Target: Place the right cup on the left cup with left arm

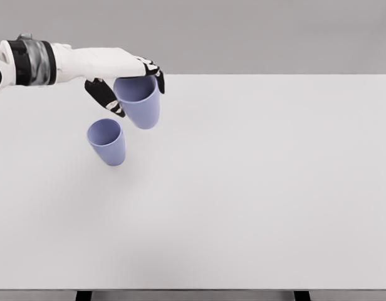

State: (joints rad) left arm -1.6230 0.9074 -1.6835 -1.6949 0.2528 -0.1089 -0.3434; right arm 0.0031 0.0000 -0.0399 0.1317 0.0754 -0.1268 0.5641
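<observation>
Two lavender-blue cups show in the head view. One cup [107, 142] stands upright on the white table [243, 188] at the left. The other cup [140, 101] is held above the table, up and to the right of the standing one, its mouth facing up. My left hand [125, 86] reaches in from the upper left and is shut on this raised cup, thumb on its left side and fingers over its rim. The two cups do not touch. The right arm does not appear.
The white table fills most of the view, with its front edge near the bottom and its back edge behind the hand. A plain grey wall stands behind it.
</observation>
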